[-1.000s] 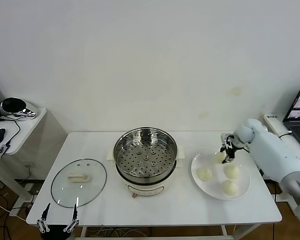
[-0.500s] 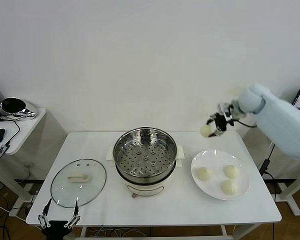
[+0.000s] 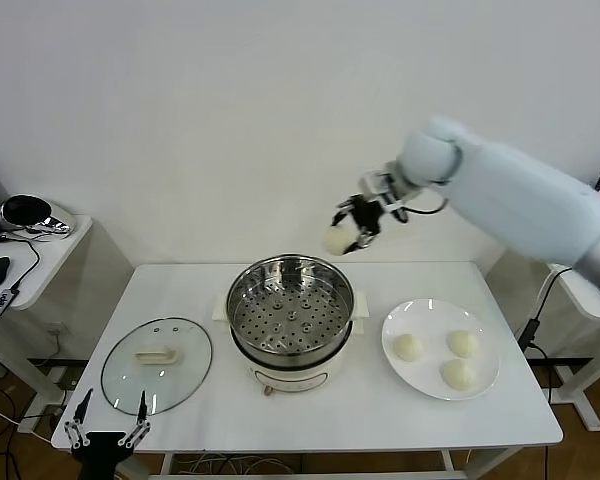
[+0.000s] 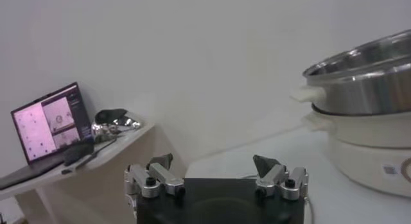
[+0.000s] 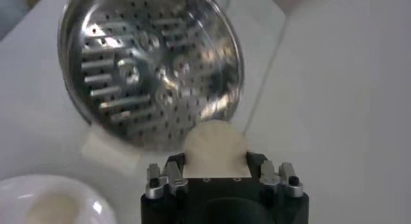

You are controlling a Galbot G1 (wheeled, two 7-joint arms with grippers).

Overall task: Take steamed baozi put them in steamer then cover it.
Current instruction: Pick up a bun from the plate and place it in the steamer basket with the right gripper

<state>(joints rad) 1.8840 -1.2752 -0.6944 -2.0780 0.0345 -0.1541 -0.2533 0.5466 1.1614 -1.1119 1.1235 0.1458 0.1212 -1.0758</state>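
Observation:
My right gripper [image 3: 348,228] hangs in the air above the far right rim of the steamer [image 3: 291,300], shut on one cream-white baozi [image 3: 338,240]. In the right wrist view that baozi [image 5: 215,148] fills the gap between the fingers, with the perforated tray [image 5: 148,58] below it. Three more baozi [image 3: 409,347] [image 3: 463,343] [image 3: 459,374] lie on the white plate [image 3: 485,392] to the steamer's right. The glass cover [image 3: 158,365] lies flat on the table, left of the steamer. My left gripper [image 3: 106,432] is parked open, off the table's front left edge.
A low side table [image 3: 50,255] at the left carries a black and silver object [image 3: 30,213] and cables. The left wrist view shows a lit laptop [image 4: 51,119] there and the steamer's side [image 4: 366,71]. The wall stands close behind the table.
My right gripper has lifted one baozi off the plate and carried it up and left, to above the steamer's rim. The left gripper has risen slightly.

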